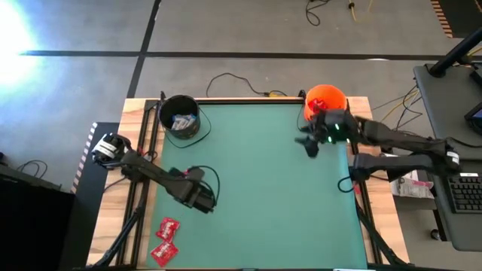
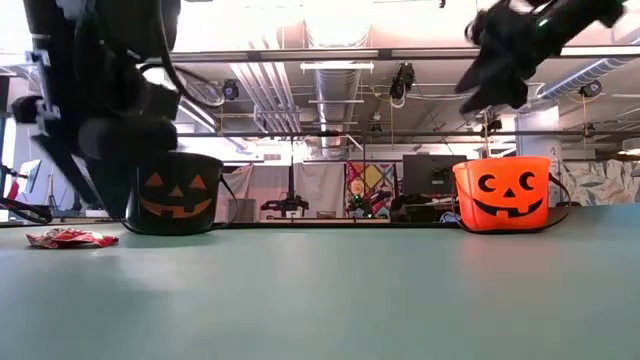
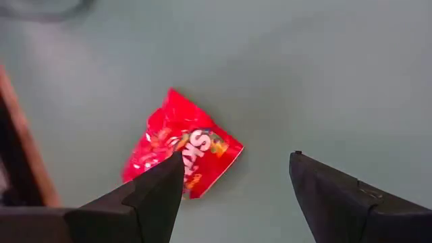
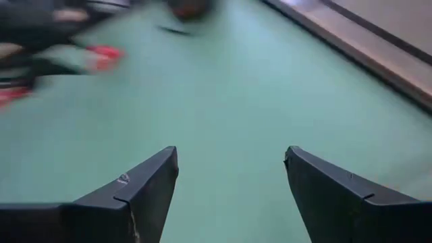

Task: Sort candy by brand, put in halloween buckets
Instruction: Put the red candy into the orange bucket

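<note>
L hand [image 3: 233, 179] open over red packet [image 3: 181, 144]; R hand [image 4: 229, 179] open, empty, prob. beside orange bucket [image 1: 325, 98].

I am seeing the left pincer [image 3: 233, 177] hanging low over the desk's near left part, its fingers [image 3: 152, 196] standing apart and empty. The right pincer [image 4: 229, 169] is sitting raised at the far right side, fingers spread wide, gripping nothing.
</note>
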Robot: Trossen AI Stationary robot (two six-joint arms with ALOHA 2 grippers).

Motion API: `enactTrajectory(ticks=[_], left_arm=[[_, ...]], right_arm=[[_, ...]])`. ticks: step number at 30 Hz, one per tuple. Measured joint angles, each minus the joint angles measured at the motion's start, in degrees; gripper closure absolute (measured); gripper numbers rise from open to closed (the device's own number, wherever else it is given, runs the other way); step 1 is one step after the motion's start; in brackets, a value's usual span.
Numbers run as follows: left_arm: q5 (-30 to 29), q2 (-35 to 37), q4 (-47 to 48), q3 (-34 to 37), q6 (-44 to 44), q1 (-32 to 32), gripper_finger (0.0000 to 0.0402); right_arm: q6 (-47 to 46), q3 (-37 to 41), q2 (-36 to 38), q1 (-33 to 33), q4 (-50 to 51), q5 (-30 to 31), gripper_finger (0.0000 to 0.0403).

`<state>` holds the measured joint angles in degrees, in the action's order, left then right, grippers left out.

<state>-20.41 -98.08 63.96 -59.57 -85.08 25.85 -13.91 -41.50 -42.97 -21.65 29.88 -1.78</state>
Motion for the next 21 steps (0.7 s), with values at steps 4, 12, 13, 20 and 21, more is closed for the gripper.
enactTrajectory(ticks=[4, 12, 13, 20, 21], left_arm=[[0.4, 0.0, -0.9, 3.8, -9.5, -0.8, 0.0150], [-0.7, 0.5, -8.9, 13.7, -24.2, -0.7, 0.0150], [-1.9, 0.6, -10.5, 14.9, -25.0, -0.7, 0.0150], [-9.0, 0.0, -13.3, 16.5, -27.9, -0.8, 0.0183], [-9.4, -0.1, -13.6, 16.1, -27.7, -0.9, 0.0197]], right_arm=[[-5.0, 5.9, 5.3, 14.0, -8.1, 0.3, 0.0152], [-12.6, 12.5, 4.9, 35.0, -19.7, 4.7, 0.0176], [-12.9, 12.6, 4.2, 36.6, -20.0, 5.9, 0.0178], [-12.2, 8.8, -2.0, 42.8, -20.4, 8.4, 0.0182], [-12.0, 8.1, -2.9, 43.1, -20.4, 8.4, 0.0182]])
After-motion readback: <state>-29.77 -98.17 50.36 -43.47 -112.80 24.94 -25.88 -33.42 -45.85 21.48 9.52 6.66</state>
